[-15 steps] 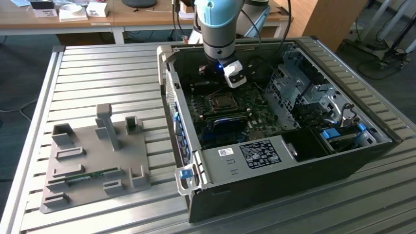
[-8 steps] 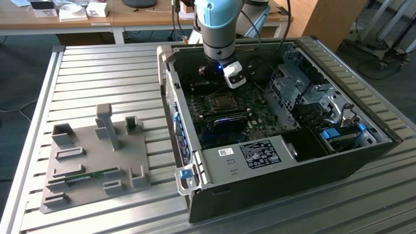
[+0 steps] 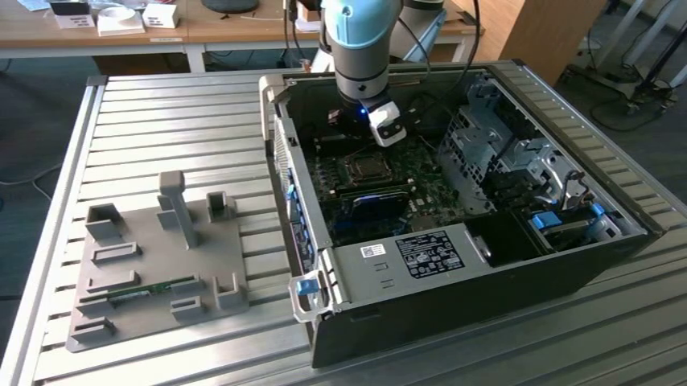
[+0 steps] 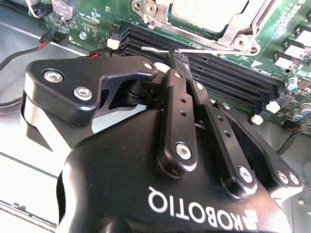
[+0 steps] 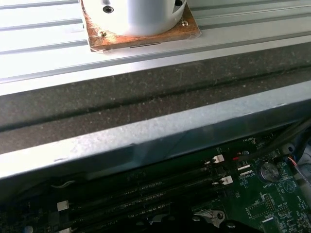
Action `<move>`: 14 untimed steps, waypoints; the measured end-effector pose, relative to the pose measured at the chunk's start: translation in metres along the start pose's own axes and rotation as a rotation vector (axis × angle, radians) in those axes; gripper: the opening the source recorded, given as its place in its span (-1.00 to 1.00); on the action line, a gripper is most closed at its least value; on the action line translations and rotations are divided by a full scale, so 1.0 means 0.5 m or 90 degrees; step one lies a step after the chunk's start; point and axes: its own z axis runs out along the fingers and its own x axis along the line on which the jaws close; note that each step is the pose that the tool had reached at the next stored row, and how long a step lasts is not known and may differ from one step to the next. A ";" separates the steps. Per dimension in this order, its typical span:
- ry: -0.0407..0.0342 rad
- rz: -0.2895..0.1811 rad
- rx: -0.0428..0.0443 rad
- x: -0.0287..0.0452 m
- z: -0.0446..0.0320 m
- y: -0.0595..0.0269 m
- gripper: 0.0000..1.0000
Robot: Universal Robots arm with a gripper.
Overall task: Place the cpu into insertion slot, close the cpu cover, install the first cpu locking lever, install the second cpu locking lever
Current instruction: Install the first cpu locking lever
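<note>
Your fingers [image 4: 176, 97] are together, their tips meeting right at a thin silvery lever [image 4: 214, 48]; you cannot tell whether they pinch the rod or only touch it; the lever lies along the edge of the slot [image 3: 346, 167], between it and the black memory slots [image 4: 228, 80].

Just beyond the tips, the cpu [image 4: 204, 12] sits flat in the slot, its pale metal top showing through the window of the cover [image 4: 158, 14]; the cover lies down around it, its silvery frame against the green board [image 4: 291, 24].

In the first wrist view you see more of the memory slots [image 5: 146, 194] with their white end clips, and past them the grey wall of the case [image 5: 146, 131].

In the exterior view your arm [image 3: 359, 40] reaches down into the open case [image 3: 451, 297], ending above the slot; the case lies on its side on the slatted desk [image 3: 161, 129]; on the exterior view's left, close beside the case, a grey fixture plate [image 3: 150, 281] with upright posts rests on the desk.
</note>
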 end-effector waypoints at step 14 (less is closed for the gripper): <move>-0.0003 0.001 0.0004 0.001 0.006 -0.001 -0.79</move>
